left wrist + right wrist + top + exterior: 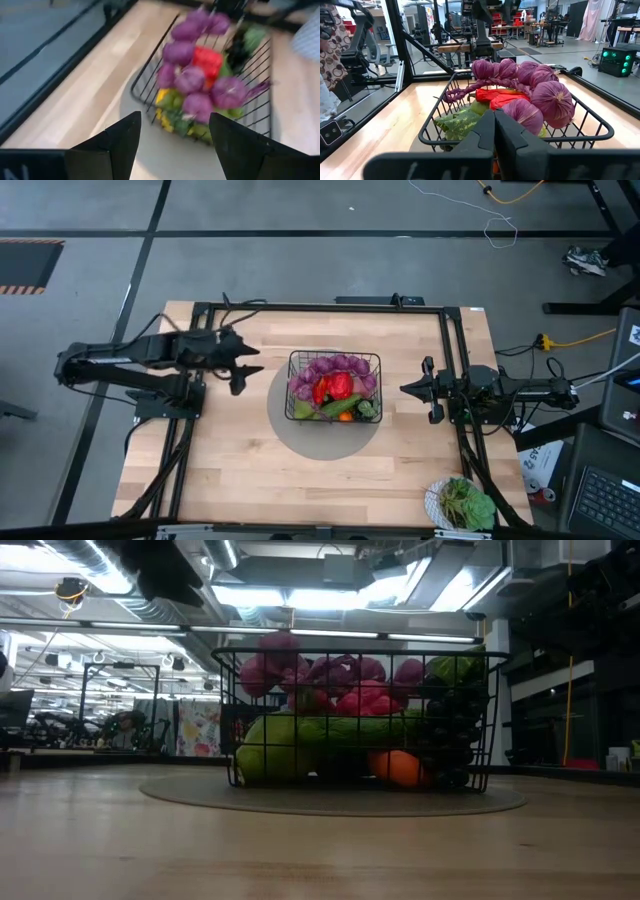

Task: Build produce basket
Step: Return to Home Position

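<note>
produce (pixel 333 390) fills the basket (pixel 291 380), a purple bulb string (pixel 340 364) draped over a red pepper (pixel 500 96) and green pieces. left gripper (pixel 256 360) hangs off the basket's left side, fingers wide apart, empty. right gripper (pixel 404 389) sits off its right side, fingers pressed together on nothing.

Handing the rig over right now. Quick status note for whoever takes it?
Left gripper: open, empty, left of the basket, clear of it.
Right gripper: shut, empty, right of the basket.
The basket sits on the round grey mat mid-table, piled with produce: purple bulbs, a red pepper, green pieces, something orange.
Done: all the produce in view is in the basket, except the leafy greens on the plate.
Left: probably just parking both arms.
</note>
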`<state>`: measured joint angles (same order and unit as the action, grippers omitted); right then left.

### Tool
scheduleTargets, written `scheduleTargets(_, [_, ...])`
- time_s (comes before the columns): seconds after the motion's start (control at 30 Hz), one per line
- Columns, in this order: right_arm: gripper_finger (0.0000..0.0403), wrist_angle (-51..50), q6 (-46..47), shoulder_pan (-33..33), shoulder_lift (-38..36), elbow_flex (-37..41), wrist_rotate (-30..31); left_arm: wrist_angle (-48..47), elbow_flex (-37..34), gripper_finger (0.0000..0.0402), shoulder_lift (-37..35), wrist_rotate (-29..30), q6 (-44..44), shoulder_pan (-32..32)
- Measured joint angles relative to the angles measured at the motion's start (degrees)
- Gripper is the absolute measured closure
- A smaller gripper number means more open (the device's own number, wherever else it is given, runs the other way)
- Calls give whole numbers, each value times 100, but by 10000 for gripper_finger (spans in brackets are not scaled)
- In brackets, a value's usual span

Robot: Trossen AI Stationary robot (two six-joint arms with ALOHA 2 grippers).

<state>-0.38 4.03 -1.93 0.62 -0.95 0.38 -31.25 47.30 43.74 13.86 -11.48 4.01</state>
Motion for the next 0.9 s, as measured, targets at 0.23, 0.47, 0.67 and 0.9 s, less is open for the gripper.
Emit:
scheduleTargets(0.23, [400,0,0,0,0,0,0,1508,-1743,172,-1683,-103,-2,0])
scheduleTargets(0.47, [400,0,0,0,0,0,0,2051,-3129,172,-3396,379,-8,0])
scheduleTargets(0.67, [400,0,0,0,0,0,0,2718,-4045,172,-4359,383,125,0])
scheduleTargets(0.9, [400,0,0,0,0,0,0,3390,-4582,172,-4364,395,173,0])
